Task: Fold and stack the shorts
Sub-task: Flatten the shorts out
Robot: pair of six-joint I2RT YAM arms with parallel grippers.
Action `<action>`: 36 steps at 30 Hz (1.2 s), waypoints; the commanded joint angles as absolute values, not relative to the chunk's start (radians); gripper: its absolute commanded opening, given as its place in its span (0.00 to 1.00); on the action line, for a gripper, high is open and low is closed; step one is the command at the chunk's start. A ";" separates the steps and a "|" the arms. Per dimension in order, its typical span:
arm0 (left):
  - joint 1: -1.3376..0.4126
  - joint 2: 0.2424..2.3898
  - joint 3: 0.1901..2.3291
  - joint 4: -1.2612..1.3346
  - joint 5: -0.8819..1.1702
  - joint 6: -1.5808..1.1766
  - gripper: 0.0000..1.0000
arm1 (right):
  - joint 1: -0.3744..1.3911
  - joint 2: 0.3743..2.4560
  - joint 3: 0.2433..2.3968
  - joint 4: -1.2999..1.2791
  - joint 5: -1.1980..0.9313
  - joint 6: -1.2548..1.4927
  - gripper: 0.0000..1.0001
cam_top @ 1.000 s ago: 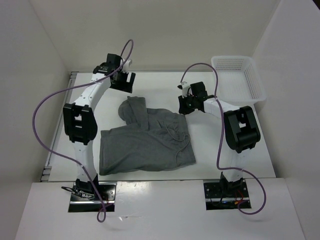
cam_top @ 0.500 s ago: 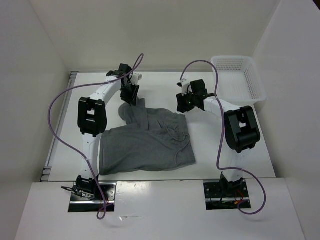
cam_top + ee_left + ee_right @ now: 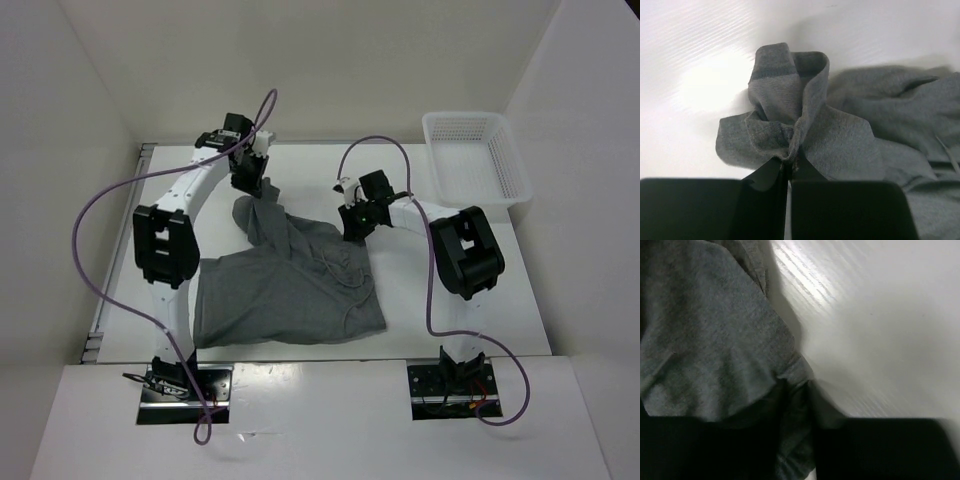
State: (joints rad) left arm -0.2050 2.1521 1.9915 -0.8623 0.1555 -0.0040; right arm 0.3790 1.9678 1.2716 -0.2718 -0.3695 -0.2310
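The grey shorts (image 3: 290,285) lie crumpled in the middle of the table, with a bunched part reaching toward the back left. My left gripper (image 3: 250,186) is shut on that far bunched corner. In the left wrist view a hemmed fold of the shorts (image 3: 840,135) is pinched between the tips of the left gripper (image 3: 790,162). My right gripper (image 3: 352,222) sits at the shorts' far right edge. In the right wrist view the right gripper (image 3: 797,390) is closing with an edge of the shorts (image 3: 705,330) between its jaws.
A white mesh basket (image 3: 475,150) stands at the back right corner. White walls close in the table on the left, back and right. Purple cables loop from both arms above the table.
The left gripper moved a little sideways to the shorts' far corner and shut on it. The right gripper shifted left onto the shorts' edge and is closing on it.
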 commanded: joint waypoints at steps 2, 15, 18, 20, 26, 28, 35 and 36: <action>-0.202 1.878 1.881 -0.857 0.040 0.000 0.01 | 0.399 1.976 1.287 -0.318 -0.324 -0.215 0.09; -0.067 1.661 1.474 -0.827 -0.072 0.000 0.14 | 0.365 2.016 1.595 -0.249 -0.081 -0.155 0.00; -0.058 1.635 1.488 -0.827 -0.084 0.000 0.14 | 0.365 2.003 1.582 -0.249 -0.091 -0.166 0.00; -0.058 1.621 1.528 -0.827 -0.084 0.000 0.18 | 0.365 1.976 1.536 -0.249 -0.107 -0.166 0.00; -0.067 1.606 1.527 -0.850 -0.051 0.000 0.26 | 0.365 1.967 1.477 -0.258 -0.149 -0.175 0.00; -0.077 1.571 1.456 -0.850 -0.061 0.000 0.26 | 0.365 1.967 1.477 -0.258 -0.149 -0.184 0.00; -0.046 1.467 1.105 -0.831 -0.106 0.000 0.22 | 0.365 1.976 1.477 -0.258 -0.158 -0.205 0.00; -0.046 1.454 1.027 -0.831 -0.116 0.000 0.23 | 0.365 1.976 1.477 -0.258 -0.169 -0.206 0.00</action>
State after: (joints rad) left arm -0.0574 1.5040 1.1492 -0.8047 -0.0769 -0.0029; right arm 0.3702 2.0113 1.4769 -0.2741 -0.1562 -0.1852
